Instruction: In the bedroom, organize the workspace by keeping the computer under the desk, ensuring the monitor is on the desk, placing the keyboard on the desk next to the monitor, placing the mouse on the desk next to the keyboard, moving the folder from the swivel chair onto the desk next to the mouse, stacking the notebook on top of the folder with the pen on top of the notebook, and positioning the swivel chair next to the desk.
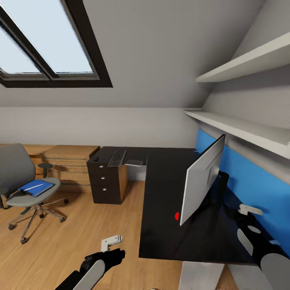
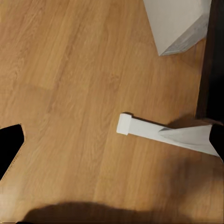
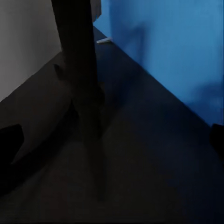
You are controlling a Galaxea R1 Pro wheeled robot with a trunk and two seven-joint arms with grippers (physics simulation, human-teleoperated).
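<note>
Left arm (image 1: 90, 270): black housing with a light-grey oval panel along its top, ending in the left gripper (image 1: 111, 243) — black fingers, with a white, blocky, angular bracket on the wrist. In the left wrist view, the desk's white foot (image 2: 163, 133) is a squared bar that widens into a wedge; a black finger sits at each side border.

Right arm (image 1: 257, 245): black segments, rounded grey end section, 2 grey oval insets. Right gripper (image 1: 249, 209) — black fingers, same white bracket on the wrist.

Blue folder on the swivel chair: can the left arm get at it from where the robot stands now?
Probably not. The blue folder lies on the swivel chair across open floor, well beyond the left gripper, which hangs low beside the desk. Nothing blocks it, though.
</note>
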